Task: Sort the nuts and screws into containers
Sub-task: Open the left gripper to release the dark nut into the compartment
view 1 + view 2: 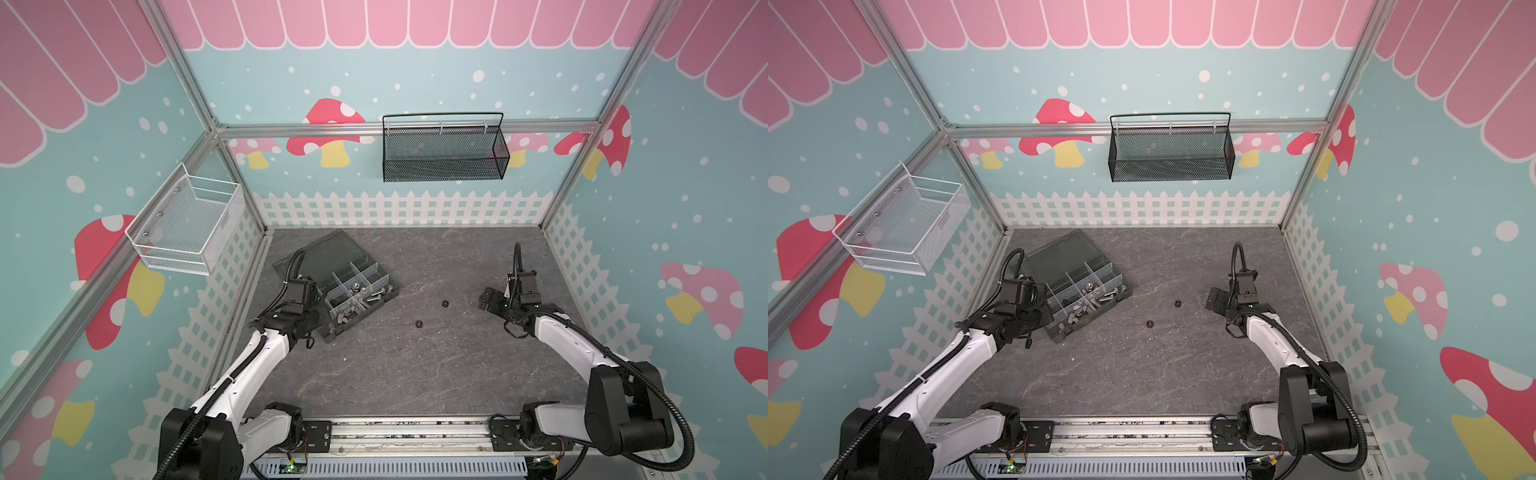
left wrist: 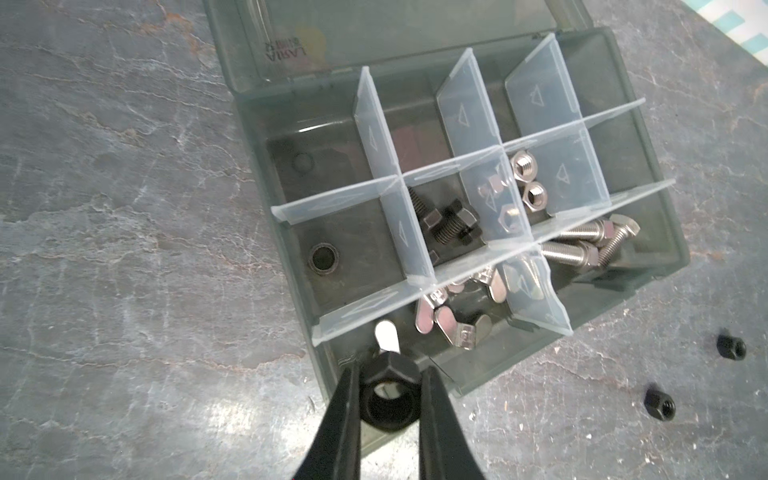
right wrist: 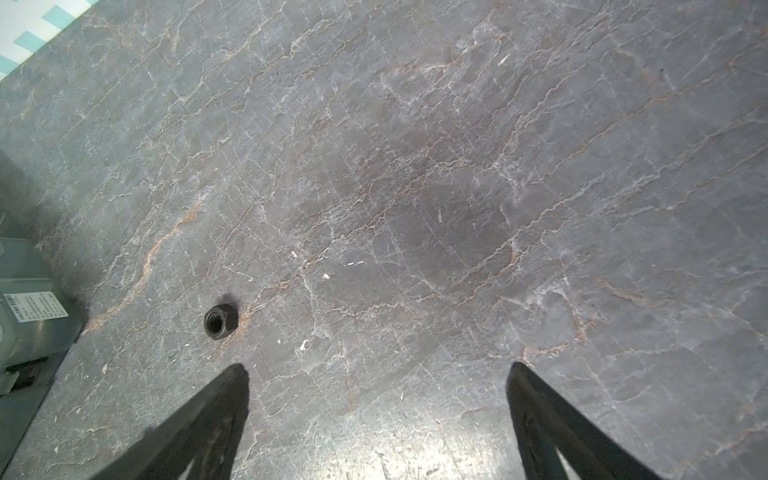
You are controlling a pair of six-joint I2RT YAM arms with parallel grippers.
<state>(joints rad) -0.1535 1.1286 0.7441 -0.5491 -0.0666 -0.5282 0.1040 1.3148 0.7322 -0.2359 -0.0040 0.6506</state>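
Grip status: left fingers [image 2: 338, 424] pinch a black nut [image 2: 388, 395] across its flats, which stops it rolling, over a corner of the organizer box [image 2: 665, 232]. Compartments [image 2: 419, 137] separate types: black screws [image 2: 451, 224], silver nuts [image 2: 527, 166], silver screws [image 2: 577, 251], wing nuts [image 2: 461, 328]. An end compartment [image 2: 357, 232] holds a dark ring [image 2: 323, 258], possibly another nut, so it is the likely drop point. Right fingers [image 3: 208, 419] stand spread and empty over the table [image 1: 415, 374], staged beside the two loose nuts [image 1: 445, 303] [image 1: 418, 323].

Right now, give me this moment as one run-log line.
left gripper: shut on held nut, by box edge | right gripper: open, empty | far nut, near nut: loose on table | box: open, partly filled
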